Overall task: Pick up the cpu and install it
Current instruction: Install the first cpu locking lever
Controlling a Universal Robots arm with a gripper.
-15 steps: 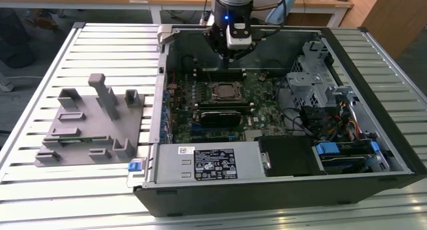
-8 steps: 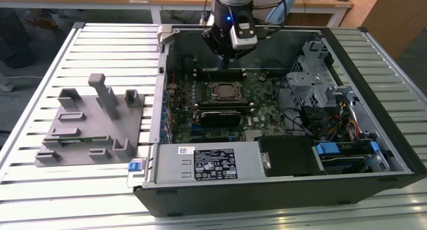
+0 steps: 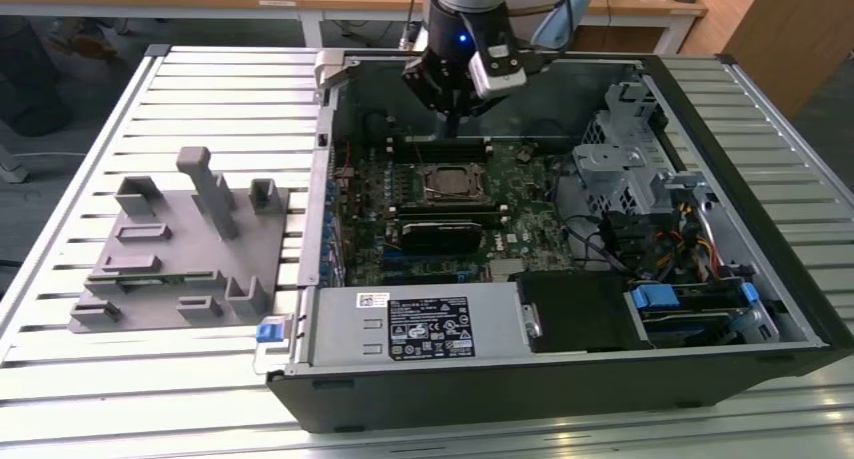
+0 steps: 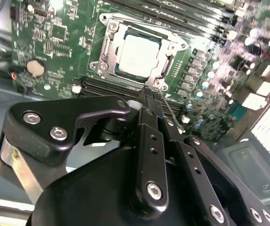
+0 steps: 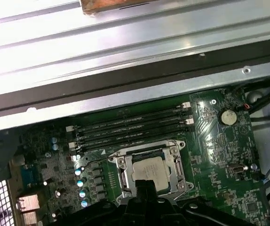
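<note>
Item: cpu (image 4: 139, 55) — lying flat inside socket (image 4: 107, 44) on motherboard (image 4: 54, 33); gripper (image 3: 453, 129) — closed, carrying nothing, hovering at socket's 12 o'clock in exterior view. Judgement: checking cpu sitting level, keeping gripper clear of socket.

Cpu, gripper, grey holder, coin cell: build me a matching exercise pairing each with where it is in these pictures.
1. cpu
2. gripper
3. grey holder
4. coin cell

A. on the slatted table, outside the computer case
B. in the socket, ringed by its metal frame
C. on the green motherboard, apart from the socket
D. above the motherboard, shut and empty

Pairs: 1-B, 2-D, 3-A, 4-C
</note>
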